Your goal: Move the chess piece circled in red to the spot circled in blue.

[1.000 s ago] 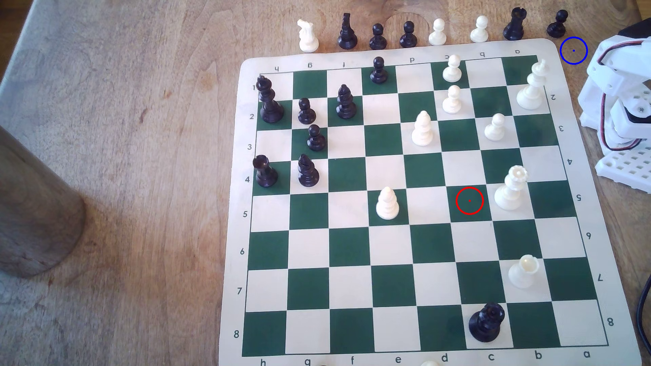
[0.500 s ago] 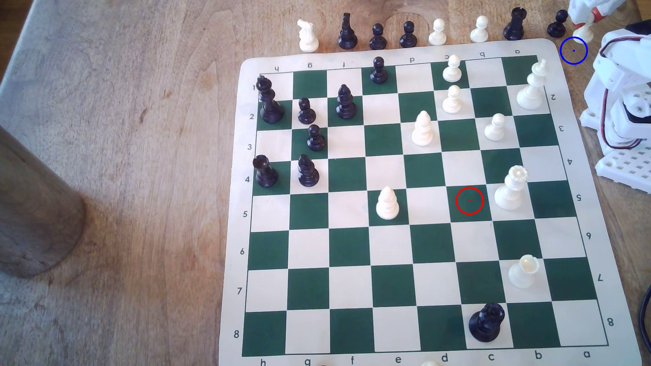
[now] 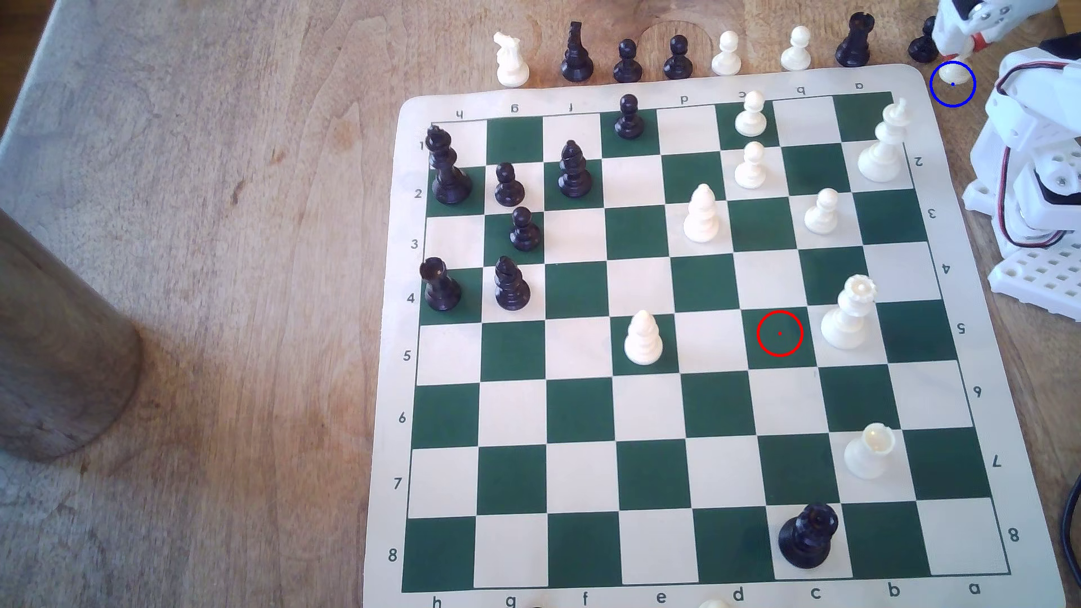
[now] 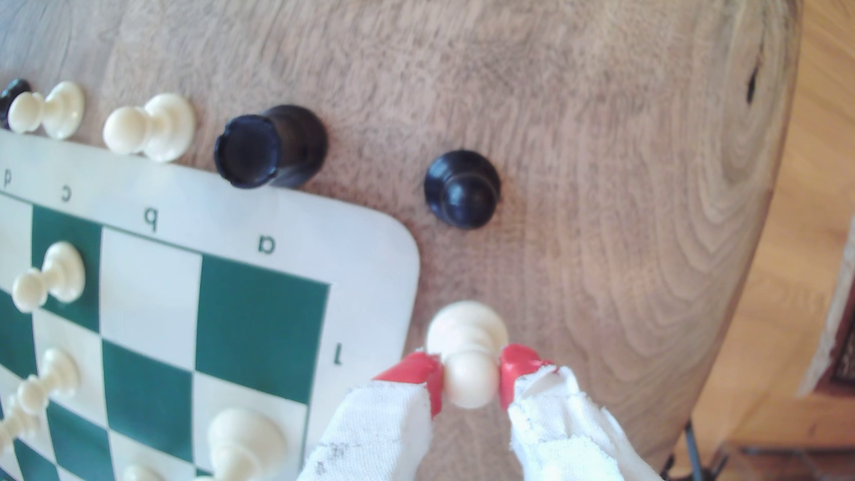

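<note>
The chess piece (image 3: 952, 75), a cream-white pawn, stands upright with its base inside the blue ring of the spot (image 3: 960, 95), on bare wood just off the board's far right corner in the exterior view. My gripper (image 3: 966, 48) is shut on its ball head. In the wrist view the red fingertips (image 4: 418, 372) press both sides of the pawn (image 4: 467, 330). Whether the base touches the wood I cannot tell. The red ring (image 3: 780, 333) marks a bare dark green square.
A black pawn (image 3: 923, 42) and a black rook (image 3: 855, 41) stand close beside the spot, in a row of captured pieces along the board's far edge. The white arm base (image 3: 1035, 193) sits at the exterior view's right. The table edge (image 4: 758, 259) curves nearby.
The gripper came into the exterior view from the top right carrying the pawn and lowered it into the blue ring. Nothing on the board has moved.
</note>
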